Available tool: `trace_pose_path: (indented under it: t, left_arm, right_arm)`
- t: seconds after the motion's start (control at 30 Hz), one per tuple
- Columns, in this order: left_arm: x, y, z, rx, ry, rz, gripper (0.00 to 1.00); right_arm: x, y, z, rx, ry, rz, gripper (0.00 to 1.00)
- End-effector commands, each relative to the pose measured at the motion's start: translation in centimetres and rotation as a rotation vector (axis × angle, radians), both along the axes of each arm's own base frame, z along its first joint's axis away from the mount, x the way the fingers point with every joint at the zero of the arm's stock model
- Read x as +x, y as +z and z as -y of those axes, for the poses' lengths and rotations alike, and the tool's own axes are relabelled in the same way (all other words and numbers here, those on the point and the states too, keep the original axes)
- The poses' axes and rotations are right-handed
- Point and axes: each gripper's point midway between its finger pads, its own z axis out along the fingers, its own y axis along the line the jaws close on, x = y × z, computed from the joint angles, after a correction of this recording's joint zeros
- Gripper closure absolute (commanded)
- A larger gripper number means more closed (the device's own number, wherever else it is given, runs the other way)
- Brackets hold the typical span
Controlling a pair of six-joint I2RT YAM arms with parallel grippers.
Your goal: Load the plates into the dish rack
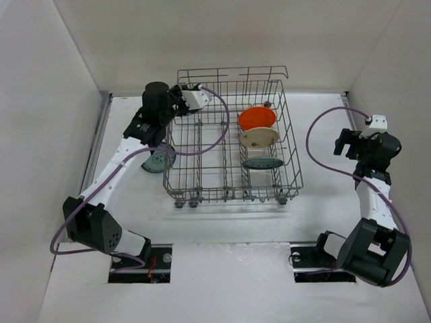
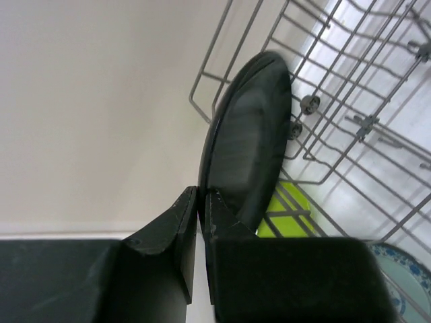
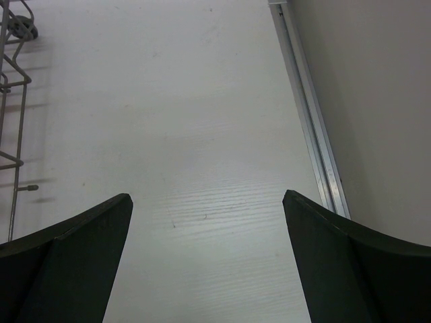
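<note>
The left gripper (image 2: pixel 201 202) is shut on the rim of a black plate (image 2: pixel 249 134), held on edge beside the wire wall of the dish rack (image 2: pixel 337 81). From above, that gripper (image 1: pixel 176 106) is at the far left corner of the dish rack (image 1: pixel 232 195). An orange plate (image 1: pixel 258 118), a cream plate (image 1: pixel 259 139) and a teal plate (image 1: pixel 262 162) stand in the rack's right side. Another teal plate (image 1: pixel 159 161) lies on the table left of the rack. A lime green plate (image 2: pixel 289 202) shows below the black one. The right gripper (image 1: pixel 347 142) (image 3: pixel 207 202) is open over bare table.
White walls close in the table on three sides. A metal rail (image 3: pixel 310 114) runs along the right wall, and a wheel of the rack (image 3: pixel 23 28) shows left of the right gripper. The arm bases sit at the near edge.
</note>
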Motion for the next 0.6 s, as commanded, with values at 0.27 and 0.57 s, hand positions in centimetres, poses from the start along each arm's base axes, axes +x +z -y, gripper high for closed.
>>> trace_pose_path:
  t: [0.27, 0.57]
  left_arm:
    - [-1.7, 4.3, 5.3, -0.082, -0.18, 0.112, 1.0]
    - [-3.2, -0.1, 8.1, -0.073, -0.352, 0.048, 1.0]
  right_arm:
    - [0.4, 1.9, 0.1, -0.027, 0.001, 0.065, 0.0]
    - [0.5, 1.9, 0.2, -0.026, -0.003, 0.063, 0.0]
